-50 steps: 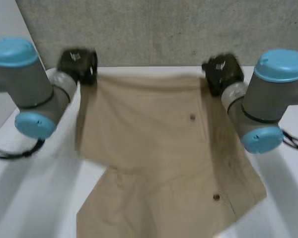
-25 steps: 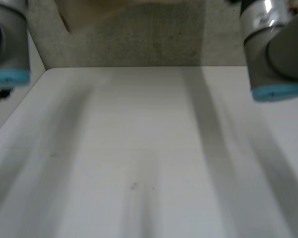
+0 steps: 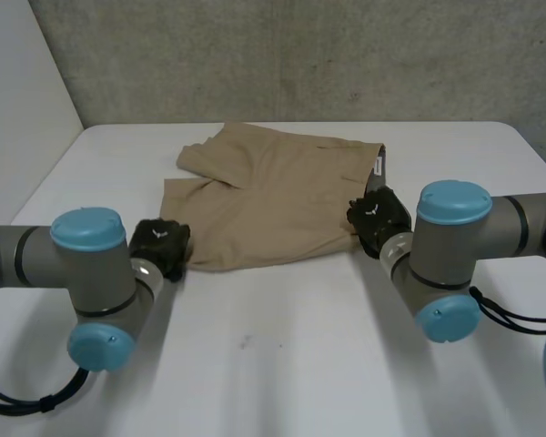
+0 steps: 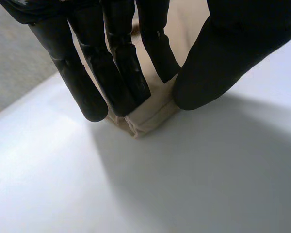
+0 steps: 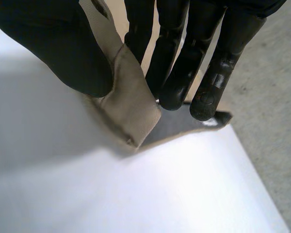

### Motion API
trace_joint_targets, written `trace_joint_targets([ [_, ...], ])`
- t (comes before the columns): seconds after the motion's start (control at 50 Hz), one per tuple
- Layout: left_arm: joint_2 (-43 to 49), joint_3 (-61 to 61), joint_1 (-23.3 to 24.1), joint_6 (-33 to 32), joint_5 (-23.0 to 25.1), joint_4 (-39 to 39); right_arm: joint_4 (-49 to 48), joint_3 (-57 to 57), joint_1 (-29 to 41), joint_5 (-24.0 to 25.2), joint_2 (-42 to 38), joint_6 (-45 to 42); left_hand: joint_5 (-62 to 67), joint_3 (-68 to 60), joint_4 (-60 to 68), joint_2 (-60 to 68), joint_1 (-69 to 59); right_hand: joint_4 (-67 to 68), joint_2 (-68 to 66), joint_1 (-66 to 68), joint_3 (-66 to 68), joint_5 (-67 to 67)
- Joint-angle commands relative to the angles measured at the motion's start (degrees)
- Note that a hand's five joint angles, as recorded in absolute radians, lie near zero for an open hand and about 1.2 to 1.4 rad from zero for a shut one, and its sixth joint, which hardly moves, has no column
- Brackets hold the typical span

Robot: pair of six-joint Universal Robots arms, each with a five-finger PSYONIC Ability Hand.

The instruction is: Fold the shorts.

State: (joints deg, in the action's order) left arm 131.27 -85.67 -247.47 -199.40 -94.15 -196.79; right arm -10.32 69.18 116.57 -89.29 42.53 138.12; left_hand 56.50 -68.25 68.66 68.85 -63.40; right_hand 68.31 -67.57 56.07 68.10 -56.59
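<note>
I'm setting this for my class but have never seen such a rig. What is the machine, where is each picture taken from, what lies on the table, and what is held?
It is a robot with two grey arms, each ending in a black hand. One camera looks down from between the arms; the other two sit on the wrists, looking along each palm. Tan shorts lie on the white table. The left hand pinches one near corner, the right hand the other.

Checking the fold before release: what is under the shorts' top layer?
A dark grey inner side of the shorts with a white label peeks out at the right edge; the rest underneath is covered. The left hand and right hand pinch the near corners.
</note>
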Motion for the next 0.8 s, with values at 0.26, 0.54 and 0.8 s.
trace_joint_targets([
  [0.26, -32.6, -15.5, 1.1, -10.4, 1.2, 28.5, 24.9, 16.4, -0.8, 1.1, 22.3, -1.4, 13.5, -11.8, 11.3, 11.2, -16.6, 11.7, -12.4, 23.9, 11.9, -13.4],
  [0.54, -36.4, -16.7, 1.0, -19.0, 12.1, 41.2, 39.3, 25.7, -5.7, 6.0, 33.5, -11.3, 13.5, -11.8, 11.3, 11.2, -16.6, 11.7, -12.4, 23.9, 11.9, -13.4],
  [0.8, -11.0, 12.4, 3.9, -17.4, 3.5, 17.3, 24.8, 4.5, -5.4, 4.3, 17.7, 2.8, 13.5, -11.8, 11.3, 11.2, -16.6, 11.7, -12.4, 23.9, 11.9, -13.4],
])
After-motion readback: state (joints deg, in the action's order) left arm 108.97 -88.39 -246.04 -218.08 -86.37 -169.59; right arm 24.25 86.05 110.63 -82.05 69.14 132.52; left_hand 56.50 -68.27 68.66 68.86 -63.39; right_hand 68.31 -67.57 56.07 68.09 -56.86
